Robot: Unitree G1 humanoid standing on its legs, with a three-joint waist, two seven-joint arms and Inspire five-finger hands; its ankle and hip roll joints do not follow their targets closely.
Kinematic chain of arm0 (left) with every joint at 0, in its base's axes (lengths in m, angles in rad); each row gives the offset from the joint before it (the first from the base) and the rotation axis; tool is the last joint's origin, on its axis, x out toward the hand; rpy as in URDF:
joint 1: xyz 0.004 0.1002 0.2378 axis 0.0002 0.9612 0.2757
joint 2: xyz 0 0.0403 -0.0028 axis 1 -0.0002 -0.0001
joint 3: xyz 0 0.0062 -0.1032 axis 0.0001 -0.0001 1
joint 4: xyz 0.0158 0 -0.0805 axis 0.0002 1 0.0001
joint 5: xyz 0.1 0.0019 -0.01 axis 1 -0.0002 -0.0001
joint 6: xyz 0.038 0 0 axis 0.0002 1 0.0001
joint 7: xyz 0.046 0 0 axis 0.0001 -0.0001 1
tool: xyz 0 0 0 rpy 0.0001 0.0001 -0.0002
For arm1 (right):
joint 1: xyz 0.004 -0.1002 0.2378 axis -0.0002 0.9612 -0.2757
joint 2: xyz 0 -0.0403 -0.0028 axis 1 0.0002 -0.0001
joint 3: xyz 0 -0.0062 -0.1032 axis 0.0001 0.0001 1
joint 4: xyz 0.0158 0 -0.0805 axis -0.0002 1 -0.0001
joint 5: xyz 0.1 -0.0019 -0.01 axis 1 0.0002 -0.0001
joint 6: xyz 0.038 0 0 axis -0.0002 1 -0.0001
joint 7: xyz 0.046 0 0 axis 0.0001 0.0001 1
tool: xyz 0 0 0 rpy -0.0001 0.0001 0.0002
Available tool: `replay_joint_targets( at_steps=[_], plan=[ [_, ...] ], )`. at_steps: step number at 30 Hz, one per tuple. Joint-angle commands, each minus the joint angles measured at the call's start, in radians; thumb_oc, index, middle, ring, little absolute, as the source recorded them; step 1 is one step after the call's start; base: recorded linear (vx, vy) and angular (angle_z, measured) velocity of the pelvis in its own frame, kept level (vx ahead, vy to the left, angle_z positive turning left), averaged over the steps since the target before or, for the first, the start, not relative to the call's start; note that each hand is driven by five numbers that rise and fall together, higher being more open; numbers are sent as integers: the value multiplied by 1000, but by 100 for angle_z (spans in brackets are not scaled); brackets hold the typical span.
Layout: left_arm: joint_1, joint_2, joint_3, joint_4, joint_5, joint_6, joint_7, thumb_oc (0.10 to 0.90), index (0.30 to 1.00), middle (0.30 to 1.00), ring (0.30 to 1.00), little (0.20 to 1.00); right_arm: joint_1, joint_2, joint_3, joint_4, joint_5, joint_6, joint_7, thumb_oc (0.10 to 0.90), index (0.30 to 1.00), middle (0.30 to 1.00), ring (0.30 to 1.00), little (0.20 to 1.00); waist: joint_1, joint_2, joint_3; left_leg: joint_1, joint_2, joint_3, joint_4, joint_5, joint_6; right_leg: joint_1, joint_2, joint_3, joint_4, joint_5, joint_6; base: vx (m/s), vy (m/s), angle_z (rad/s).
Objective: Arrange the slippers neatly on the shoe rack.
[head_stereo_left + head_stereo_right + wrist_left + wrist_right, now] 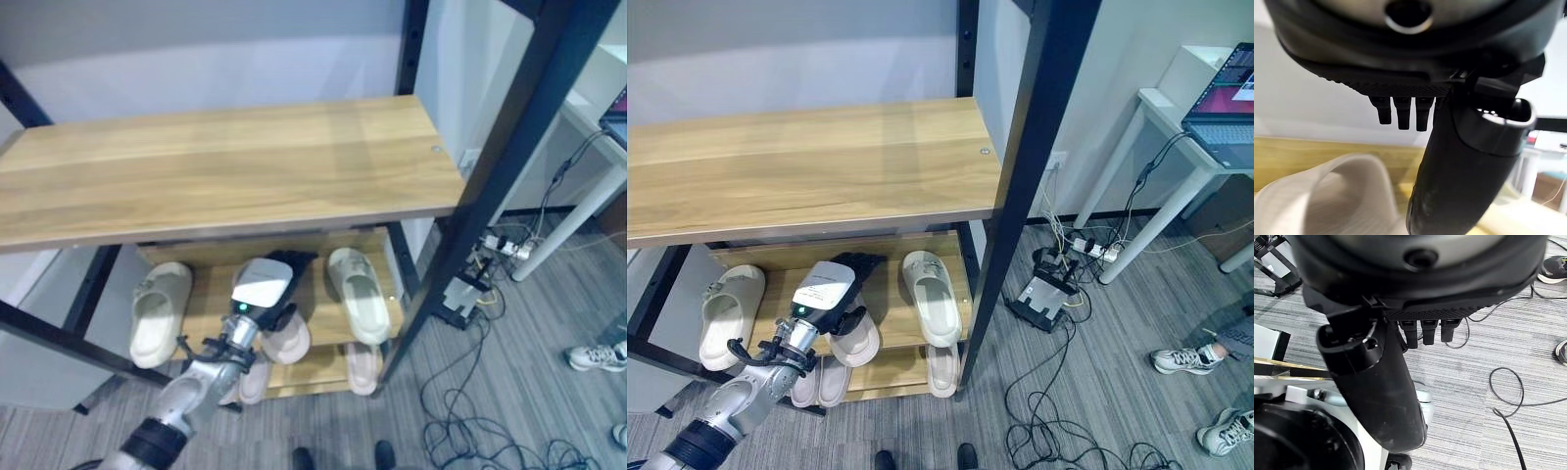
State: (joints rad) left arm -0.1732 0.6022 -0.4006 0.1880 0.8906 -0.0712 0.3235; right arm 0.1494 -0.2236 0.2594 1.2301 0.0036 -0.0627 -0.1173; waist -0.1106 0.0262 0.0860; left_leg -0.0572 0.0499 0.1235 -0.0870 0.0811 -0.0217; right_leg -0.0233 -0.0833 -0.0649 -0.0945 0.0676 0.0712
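Note:
A wooden shoe rack has a bare top shelf (225,166) and a middle shelf (211,294) below it. On the middle shelf lie three beige slippers: one at the left (160,311), one at the right (358,292), and one in the middle (286,341). My left hand (263,284) reaches in over the middle slipper, fingers straight and pointing under the top shelf. In the left wrist view the hand (1464,181) hangs just above a slipper's strap (1327,196). More slippers (940,367) sit on the lowest shelf. My right hand (1376,387) hangs open over the carpet.
A black frame post (1029,186) stands at the rack's front right corner. Cables and a power strip (1087,250) lie on the grey carpet to the right. A white table with a laptop (1225,108) stands beyond. A person's shoes (1181,360) are at the right.

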Motion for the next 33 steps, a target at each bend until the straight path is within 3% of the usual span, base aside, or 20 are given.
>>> replay_joint_targets(
  at_steps=[1,14,17,21,26,27,28,29,32,33],
  plan=[
    [-204,0,61,-32,25,34,121,800,900,900,900,900,-40,-35,4,22,20,-11,-32,800,900,900,900,900,1,-1,22,15,-20,16,0,-106,-14,20,-1,-1,7,-102,70,3,11,-3],
    [-143,3,169,-109,-17,35,145,800,900,900,900,900,-47,-26,18,13,10,-13,-31,800,900,900,900,900,1,-9,20,37,-19,19,0,-116,-12,39,-2,3,7,-109,63,3,-1,0],
    [-139,6,169,-86,-19,39,156,800,900,900,900,900,-53,-31,22,7,3,-13,-31,800,900,900,900,900,-2,-7,25,32,-21,22,0,-115,-13,34,-3,4,7,-107,64,0,0,0],
    [-263,41,99,94,8,113,182,800,900,900,900,900,-72,-73,17,-12,8,-23,-46,800,900,900,900,900,-20,-3,49,-11,-21,31,0,-102,-13,-17,-2,10,7,-86,71,-31,9,-2],
    [-289,56,82,155,35,140,169,800,900,900,900,900,-71,-85,-1,-6,17,-29,-50,800,900,900,900,900,-22,-7,53,-39,-19,41,0,-98,-10,-50,-1,21,7,-77,73,-22,20,-13],
    [-290,58,82,176,41,148,161,595,592,592,592,592,-64,-90,-10,0,17,-30,-47,800,900,900,900,900,-25,-10,55,-44,-18,45,0,-98,-9,-56,-1,24,7,-75,73,4,26,-7],
    [-293,59,85,182,42,153,160,515,472,472,472,472,-62,-92,-12,1,16,-30,-47,800,900,900,900,900,-25,-11,56,-47,-18,47,0,-97,-9,-59,-1,26,8,-74,74,7,25,-5],
    [-294,56,90,191,35,158,157,400,300,300,300,300,-61,-92,-13,4,15,-29,-45,800,900,900,900,900,-25,-12,57,-49,-17,48,0,-97,-9,-60,-2,25,8,-73,74,0,0,0],
    [-299,47,112,177,8,157,162,400,300,300,300,300,-57,-93,-12,8,9,-27,-42,800,900,900,900,900,-26,-14,59,-49,-17,49,0,-98,-8,-64,-2,29,8,-72,72,1,1,-1],
    [-216,27,134,24,-3,100,164,400,300,300,300,300,-89,-52,23,-27,17,-29,-54,800,900,900,900,900,-3,-19,51,-38,-18,40,0,-104,-5,-49,-2,24,8,-84,66,0,0,0]
  ],
)
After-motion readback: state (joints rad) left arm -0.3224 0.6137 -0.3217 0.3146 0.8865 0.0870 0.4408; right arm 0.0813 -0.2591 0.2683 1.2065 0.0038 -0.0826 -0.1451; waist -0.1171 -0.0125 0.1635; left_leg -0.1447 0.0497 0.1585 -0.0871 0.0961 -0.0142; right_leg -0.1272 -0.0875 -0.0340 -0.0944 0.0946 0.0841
